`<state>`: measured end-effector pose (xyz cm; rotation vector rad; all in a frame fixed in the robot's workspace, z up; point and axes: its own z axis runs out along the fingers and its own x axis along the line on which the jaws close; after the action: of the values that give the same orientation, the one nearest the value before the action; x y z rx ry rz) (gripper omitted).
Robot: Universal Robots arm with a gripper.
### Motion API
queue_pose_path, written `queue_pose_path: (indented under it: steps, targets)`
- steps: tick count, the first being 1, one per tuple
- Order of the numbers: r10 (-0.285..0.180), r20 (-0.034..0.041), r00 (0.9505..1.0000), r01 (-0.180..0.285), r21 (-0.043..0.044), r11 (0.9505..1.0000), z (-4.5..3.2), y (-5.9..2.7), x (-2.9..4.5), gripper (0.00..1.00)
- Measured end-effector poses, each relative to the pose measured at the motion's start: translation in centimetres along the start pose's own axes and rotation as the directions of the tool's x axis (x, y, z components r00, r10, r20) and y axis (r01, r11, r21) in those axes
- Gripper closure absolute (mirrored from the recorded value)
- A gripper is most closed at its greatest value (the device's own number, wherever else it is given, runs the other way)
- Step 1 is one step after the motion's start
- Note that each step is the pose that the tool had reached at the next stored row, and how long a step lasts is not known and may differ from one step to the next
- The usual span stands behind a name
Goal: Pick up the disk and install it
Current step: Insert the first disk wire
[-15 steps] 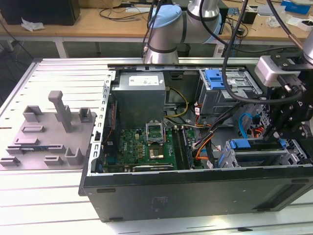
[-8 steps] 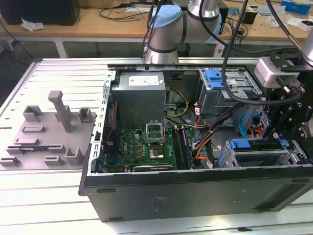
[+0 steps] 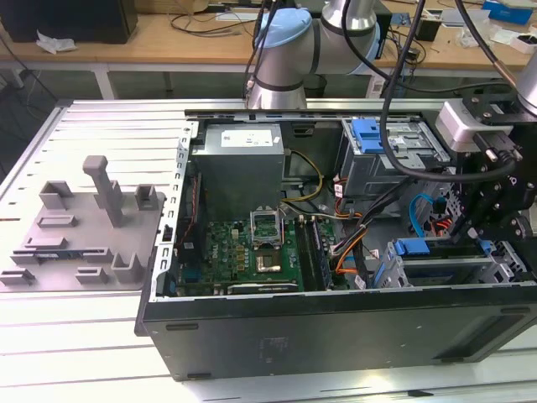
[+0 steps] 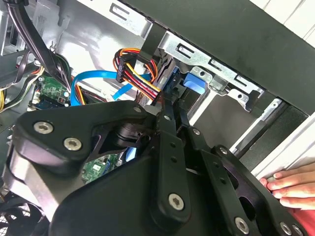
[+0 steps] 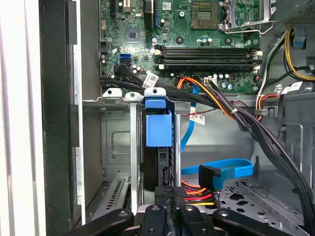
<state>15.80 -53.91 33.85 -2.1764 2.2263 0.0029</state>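
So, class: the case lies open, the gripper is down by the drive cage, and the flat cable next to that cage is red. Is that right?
No. The flat cable next to the cage is blue, not red; the first wrist view shows it. The rest stands: the case lies open and the gripper is down by the cage.

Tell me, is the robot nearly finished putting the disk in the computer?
Nearly, it seems. Done: the disk already stands in its bay inside the case. In hand: the tool, closed, sits right by the disk's end. Left: I can't see whether the disk is pushed fully home, and the tool has not yet pulled away.
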Motion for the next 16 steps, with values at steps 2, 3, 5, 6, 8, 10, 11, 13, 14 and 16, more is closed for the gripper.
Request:
queue_pose_path:
  steps: [2,3,5,6,8,10,11,13,14,16]
  targets:
    - [0.000,-0.0001,1.0000,0.000,0.0000,1.0000,0.00,0.00,0.00,0.83]
    - [0.000,-0.0001,1.0000,0.000,0.0000,1.0000,0.00,0.00,0.00,0.83]
    - [0.000,-0.0001,1.0000,0.000,0.0000,1.0000,0.01,0.00,0.00,0.83]
    - [0.000,-0.0001,1.0000,0.000,0.0001,1.0000,0.01,0.00,0.00,0.83]
    - [0.000,-0.0002,1.0000,0.000,0.0000,1.0000,0.01,0.00,0.00,0.83]
    - [0.000,-0.0001,1.0000,0.000,0.0000,1.0000,0.01,0.00,0.00,0.83]
    - [0.000,0.0005,1.0000,0.000,0.0000,1.0000,-0.06,0.01,0.00,0.83]
    - [0.000,-0.0003,1.0000,0.000,0.0001,1.0000,-0.43,0.01,-0.01,0.83]
    - [0.000,-0.0001,1.0000,0.000,0.0000,1.0000,-0.49,0.01,-0.01,0.83]
    - [0.000,0.0002,1.0000,0.000,0.0000,1.0000,-0.53,0.03,-0.01,0.76]
